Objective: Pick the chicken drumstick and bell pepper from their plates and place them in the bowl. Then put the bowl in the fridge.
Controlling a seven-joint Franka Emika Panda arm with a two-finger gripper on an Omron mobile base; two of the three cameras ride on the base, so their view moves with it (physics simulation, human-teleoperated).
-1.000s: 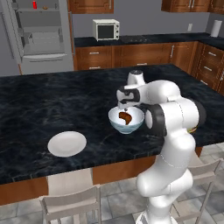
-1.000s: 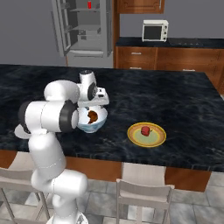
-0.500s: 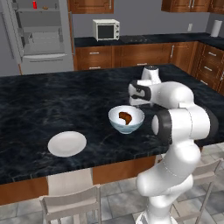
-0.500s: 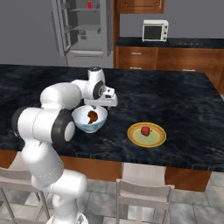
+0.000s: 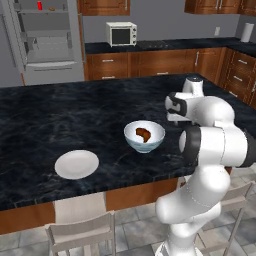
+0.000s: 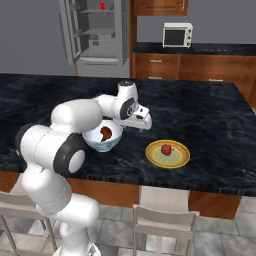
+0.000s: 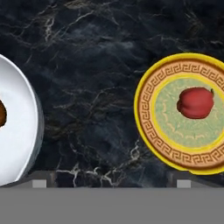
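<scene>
The drumstick (image 5: 144,134) lies in the bowl (image 6: 102,142); the pepper (image 6: 166,149) sits on the yellow plate (image 6: 167,160), just beside it. The gripper (image 6: 145,121) hangs between them, fingers spread and empty. That round pepper may roll aside if the fingers come down off-centre, or the plate may get nudged.

Desk (image 7: 96,87): black stone, white and grey veining. Bowl (image 5: 144,137): white inside, pale blue outside, the pattern too small to make out. Chicken drumstick (image 5: 143,134): dark glossy brown. Bell pepper (image 7: 195,103): bright red. Its plate (image 7: 151,127): yellow rim, orange band with brown Greek-key pattern, pale green centre. Second plate (image 5: 76,164): plain white. Fridge (image 5: 47,40): grey metallic. Cabinets (image 6: 165,67): reddish-brown wood.
</scene>
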